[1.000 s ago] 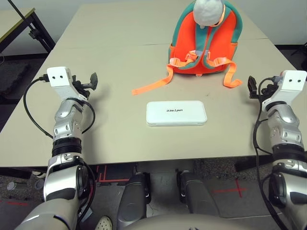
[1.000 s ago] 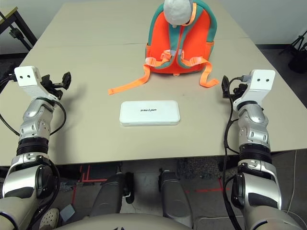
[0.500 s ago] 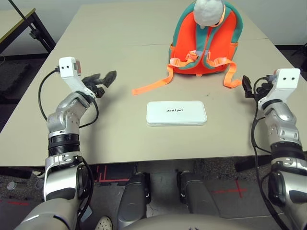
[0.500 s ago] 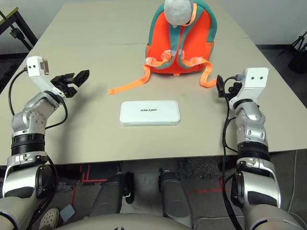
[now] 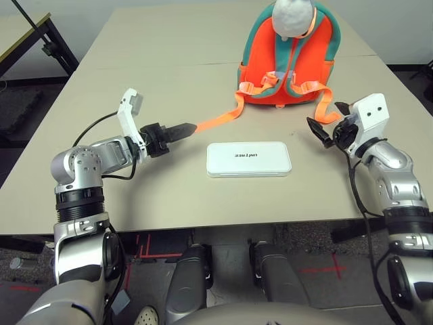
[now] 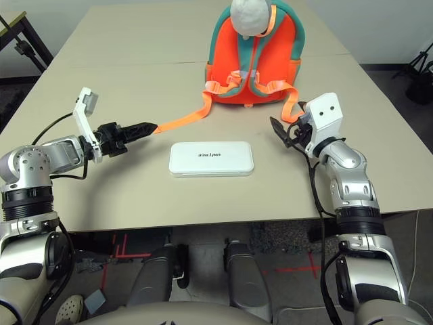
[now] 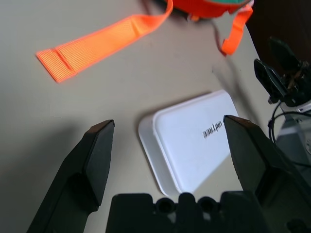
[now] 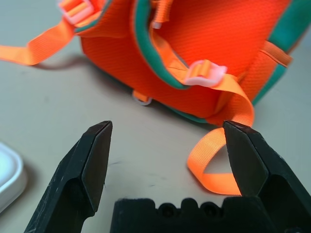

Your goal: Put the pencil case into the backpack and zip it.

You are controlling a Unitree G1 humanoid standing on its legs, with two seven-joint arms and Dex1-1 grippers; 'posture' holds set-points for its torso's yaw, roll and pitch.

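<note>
- The pencil case [image 5: 249, 159] lies flat on the counter [image 5: 135, 196], untouched — between the two sets of fingers, ahead of the left ones.
- The backpack [image 5: 289, 57] stands beyond it, close ahead of the right fingers.
- Left gripper [image 5: 181, 129] has swung inward toward the case; its fingers gape wide, empty.
- Right gripper [image 5: 323, 126] has turned inward too — fingers spread, holding nothing.
- Judgement: both arms are closing in; the grasp isn't begun.

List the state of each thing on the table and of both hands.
pencil case: flat on the table, closed, untouched.
backpack: standing upright, straps side facing the robot.
long strap: trailing flat across the table.
left hand: open, empty.
right hand: open, empty.
</note>
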